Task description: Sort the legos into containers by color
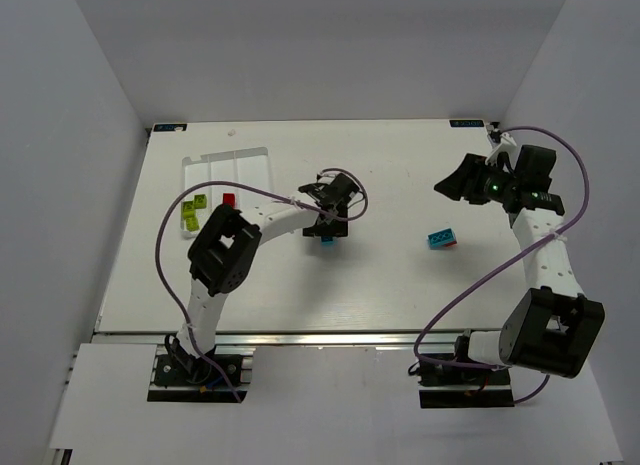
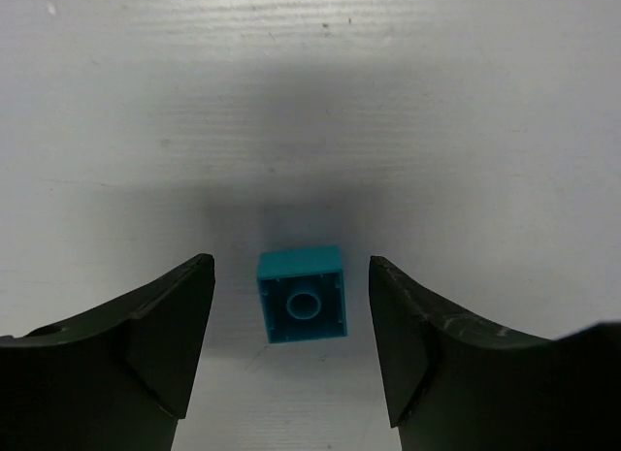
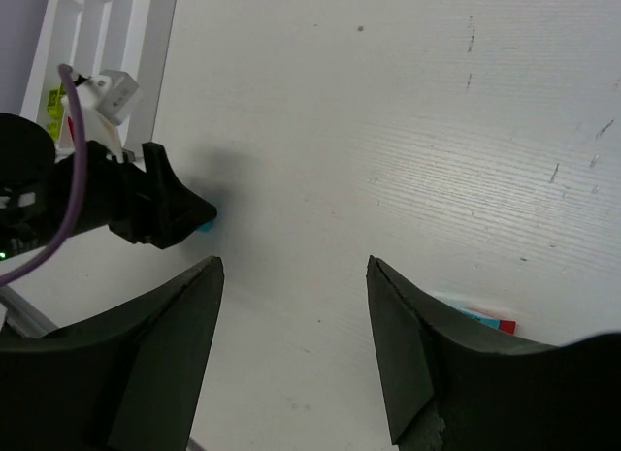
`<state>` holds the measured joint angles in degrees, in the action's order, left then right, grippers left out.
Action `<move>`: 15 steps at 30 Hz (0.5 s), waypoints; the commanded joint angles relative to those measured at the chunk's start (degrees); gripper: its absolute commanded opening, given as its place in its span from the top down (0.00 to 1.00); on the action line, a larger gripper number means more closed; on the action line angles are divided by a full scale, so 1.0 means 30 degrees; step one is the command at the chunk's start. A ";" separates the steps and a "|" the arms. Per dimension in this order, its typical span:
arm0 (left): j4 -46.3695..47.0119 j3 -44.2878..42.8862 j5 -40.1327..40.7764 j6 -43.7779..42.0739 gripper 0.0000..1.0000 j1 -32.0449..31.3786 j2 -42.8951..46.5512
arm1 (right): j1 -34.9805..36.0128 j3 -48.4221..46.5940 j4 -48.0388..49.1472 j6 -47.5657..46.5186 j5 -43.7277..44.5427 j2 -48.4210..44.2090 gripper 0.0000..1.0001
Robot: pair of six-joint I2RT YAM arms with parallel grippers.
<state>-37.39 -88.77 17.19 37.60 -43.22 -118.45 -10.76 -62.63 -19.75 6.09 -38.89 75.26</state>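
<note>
A white compartment tray (image 1: pixel 225 165) is seen at the far left of the tabletop (image 1: pixel 400 285). At the tray's near end, yellow-green legos (image 1: pixel 193 217) and a red lego (image 1: pixel 229 199) are found; whether they sit inside compartments cannot be told from overhead. The left hand (image 2: pixel 291 269) is positioned to the right of the tray and a little nearer than it, pointed down at the tabletop with its jaws held wide. A small teal lego (image 2: pixel 302 294) is framed between the two fingers (image 2: pixel 165 335). It lies on the tabletop with its hollow underside turned toward the wrist camera, and a gap is left on each side, so nothing is gripped. Far to the right of the tray, the right hand (image 3: pixel 294 267) is held above the tabletop, also spread wide and empty. A cyan lego with a red edge (image 1: pixel 440 238) is seen on the tabletop well to the right of the tray, nearer than the right hand and apart from both hands
</note>
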 commanded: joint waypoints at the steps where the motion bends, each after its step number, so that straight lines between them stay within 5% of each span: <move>1: -0.1659 -0.1402 0.2004 0.0795 0.25 -0.0649 -0.0211 | -0.0482 0.0164 0.0224 0.0109 -0.1390 -0.0390 0.34; 10: -0.3944 -0.3106 0.3907 0.2142 0.29 -0.1442 -0.2059 | -0.1421 0.0486 0.0313 0.0022 -0.2650 -0.0420 0.33; 12: -0.3740 -0.2900 0.4171 0.2289 0.36 -0.1618 -0.1884 | -0.1538 0.0574 0.0313 0.0022 -0.3030 -0.0420 0.34; 15: -0.3651 -0.3074 0.3940 0.2143 0.63 -0.1618 -0.1649 | -0.1743 0.0662 0.0313 0.0022 -0.3411 -0.0449 0.36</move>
<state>-46.83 -97.14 27.09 43.66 -47.77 -125.27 -15.38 -61.41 -19.55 6.02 -46.04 75.13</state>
